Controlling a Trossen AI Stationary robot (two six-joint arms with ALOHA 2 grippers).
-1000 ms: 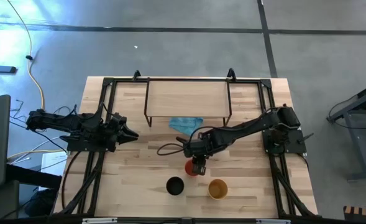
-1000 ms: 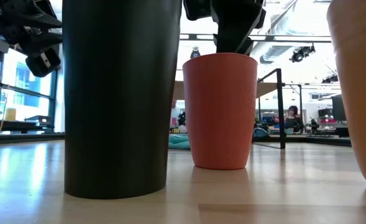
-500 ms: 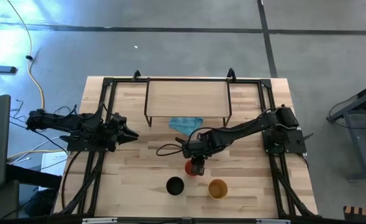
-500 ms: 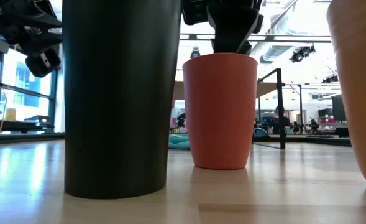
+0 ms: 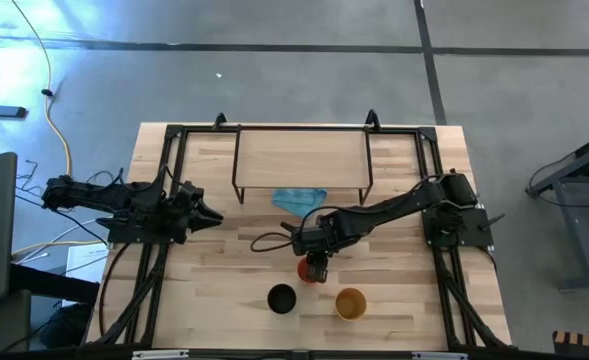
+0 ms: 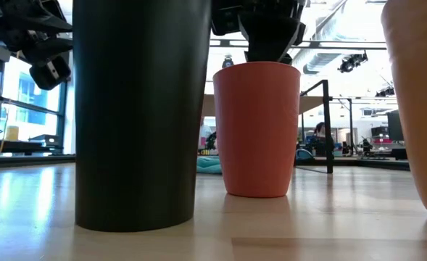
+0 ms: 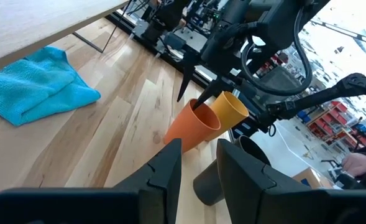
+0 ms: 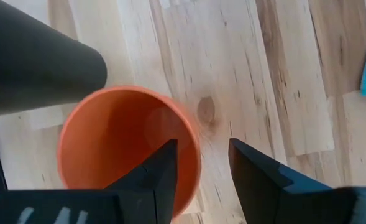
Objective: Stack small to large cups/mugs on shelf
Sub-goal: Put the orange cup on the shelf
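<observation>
Right tool (image 5: 317,268) over the red cup (image 5: 307,271), pointed down, fingers (image 8: 164,174) part open and straddling the rim: one inside the mouth, one outside. No grip on it; cup upright on the worktop (image 5: 214,290). From the low view, tool (image 6: 265,40) just above the red cup (image 6: 256,129), tips dipping to the rim.

Red cup mid-worktop, slightly right of centre. Black cup (image 5: 281,298) nearer and left of it, yellow cup (image 5: 350,302) nearer and right. All three upright, apart from each other, none stacked. In the low view, black cup (image 6: 142,109) closest to the camera at left, yellow cup (image 6: 418,101) cut off at the right edge.

Shelf (image 5: 301,158) at the far middle of the worktop, top bare. Blue cloth (image 5: 299,199) on the worktop just in front of the shelf, near the right arm.

Left tool (image 5: 212,216) parked at the left side of the worktop, well clear of the cups, raised off the surface, pointing right. Fingers (image 7: 159,180) parted, holding nothing. Left wrist view looked across to the red cup (image 7: 191,127), yellow cup (image 7: 230,111) and black cup (image 7: 232,163), with the cloth (image 7: 36,84) beside them and the right tool (image 7: 192,93) at the red cup's mouth.

A person visible far back in the room, low view.
</observation>
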